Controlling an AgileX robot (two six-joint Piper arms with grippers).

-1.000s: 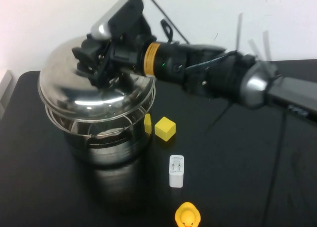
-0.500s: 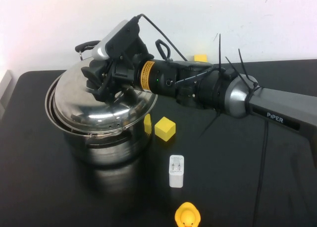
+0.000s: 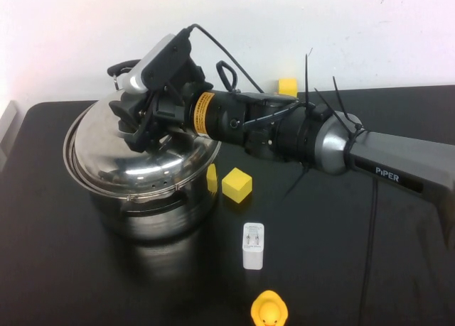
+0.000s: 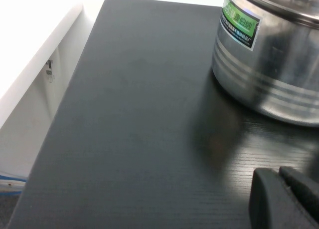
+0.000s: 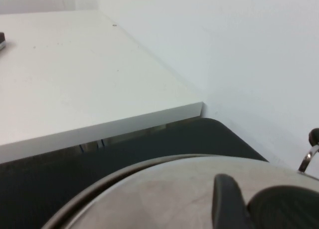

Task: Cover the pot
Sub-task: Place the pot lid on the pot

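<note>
The steel pot (image 3: 153, 216) stands at the table's left, a black loop handle (image 3: 122, 67) at its far side. The domed steel lid (image 3: 135, 163) rests on the pot's rim and leaves a gap at the left. My right gripper (image 3: 142, 120) reaches in from the right and is shut on the lid's black knob (image 5: 286, 209); one finger (image 5: 227, 199) lies against the knob above the lid (image 5: 164, 194). My left gripper (image 4: 286, 189) is out of the high view; it hovers low over the table beside the pot (image 4: 269, 74), fingers together and empty.
A yellow cube (image 3: 237, 185) and a small yellow piece (image 3: 211, 177) lie just right of the pot. A white charger (image 3: 253, 245) and a yellow duck (image 3: 269, 310) lie nearer the front. Another yellow block (image 3: 287, 86) sits behind the right arm. The black table (image 3: 57, 269) ends at the left.
The right gripper has lowered the lid from above the pot down onto its rim, still holding the knob. The other things have not moved.
</note>
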